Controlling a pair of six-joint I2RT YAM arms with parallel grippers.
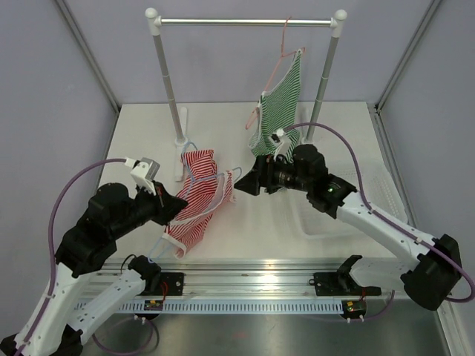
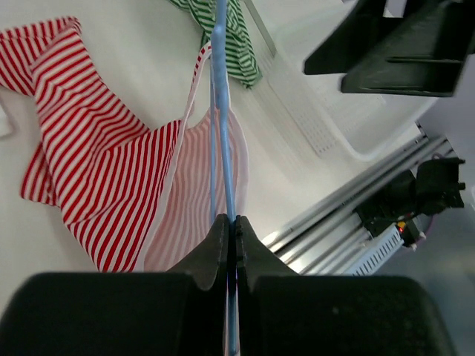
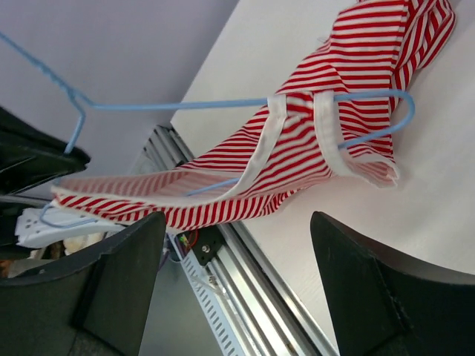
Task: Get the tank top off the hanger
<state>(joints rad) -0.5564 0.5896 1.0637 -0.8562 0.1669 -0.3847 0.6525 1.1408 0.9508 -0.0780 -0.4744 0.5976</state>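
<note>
Near the table's front edge, the left gripper pinches the blue hanger, partly hidden inside the tank top; the right gripper is spread wide.

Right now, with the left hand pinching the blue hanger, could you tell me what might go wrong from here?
The left hand grips only thin wire on the blue hanger, which could slip or twist when pulled. Straps of the red tank top loop round the hanger's end and may snag. The open right hand is near the green tank top and might catch it.
</note>
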